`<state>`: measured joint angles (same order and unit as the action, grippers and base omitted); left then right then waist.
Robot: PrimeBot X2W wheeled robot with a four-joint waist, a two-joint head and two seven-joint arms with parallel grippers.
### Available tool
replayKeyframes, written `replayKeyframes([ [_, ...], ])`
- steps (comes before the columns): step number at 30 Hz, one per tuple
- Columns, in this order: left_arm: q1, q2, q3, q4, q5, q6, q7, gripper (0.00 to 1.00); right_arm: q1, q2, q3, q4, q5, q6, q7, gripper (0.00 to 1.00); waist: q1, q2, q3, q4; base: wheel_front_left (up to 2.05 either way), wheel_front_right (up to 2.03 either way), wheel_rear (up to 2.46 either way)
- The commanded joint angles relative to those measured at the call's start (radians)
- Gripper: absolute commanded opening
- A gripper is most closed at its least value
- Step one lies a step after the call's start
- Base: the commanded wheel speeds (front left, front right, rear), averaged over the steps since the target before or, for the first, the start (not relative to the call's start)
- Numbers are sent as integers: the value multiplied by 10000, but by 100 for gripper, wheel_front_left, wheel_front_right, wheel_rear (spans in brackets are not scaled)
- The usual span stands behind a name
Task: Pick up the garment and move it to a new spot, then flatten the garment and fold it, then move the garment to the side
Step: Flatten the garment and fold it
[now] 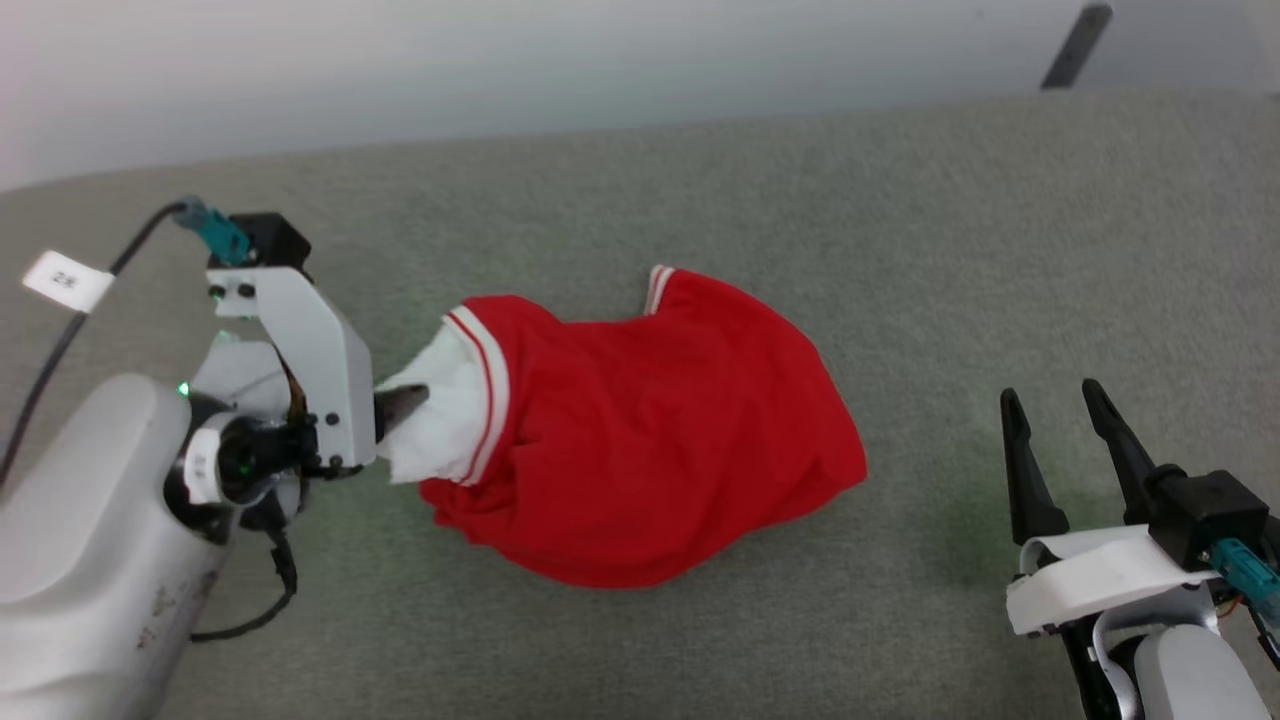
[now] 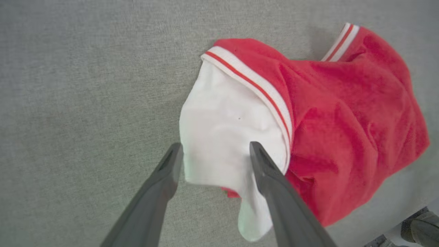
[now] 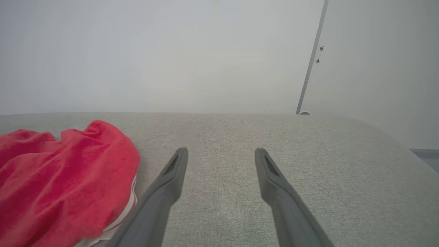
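Observation:
The garment lies crumpled on the grey fabric surface, a red heap with a white sleeve and striped trim at its left end. My left gripper reaches in from the left at that sleeve. In the left wrist view the left gripper is open, its fingers straddling the white sleeve of the garment; nothing is pinched. My right gripper stands open at the lower right, well clear of the cloth. The right gripper has only fabric surface between its fingers, with the garment to its left.
A pale wall runs along the far edge of the surface. A dark pole leans at the top right. A black cable with a white label trails from my left arm. The surface rounds off downward at the right.

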<state>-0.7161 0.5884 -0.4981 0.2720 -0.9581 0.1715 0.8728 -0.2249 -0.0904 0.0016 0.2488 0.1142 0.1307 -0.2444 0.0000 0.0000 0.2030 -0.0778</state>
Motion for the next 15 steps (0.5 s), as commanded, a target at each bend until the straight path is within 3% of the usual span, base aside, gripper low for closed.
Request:
replayKeyframes([
  [1,-57,25,-71,106,93,73,69,100,-166,40,23,11,4,1,-52,100,0,0,436,-371,0,0,0],
  [13,151,44,-526,1152,344,150,369,100,-367,-2,104,254,-38,1,-177,100,0,0,684,-417,0,0,0],
  [14,135,12,-523,1188,330,144,329,83,-382,-7,93,264,-46,1,-182,100,0,0,684,-400,0,0,0],
  [15,116,-21,-518,1224,318,143,285,43,-396,-13,92,272,-57,1,-189,100,0,0,681,-384,0,0,0],
])
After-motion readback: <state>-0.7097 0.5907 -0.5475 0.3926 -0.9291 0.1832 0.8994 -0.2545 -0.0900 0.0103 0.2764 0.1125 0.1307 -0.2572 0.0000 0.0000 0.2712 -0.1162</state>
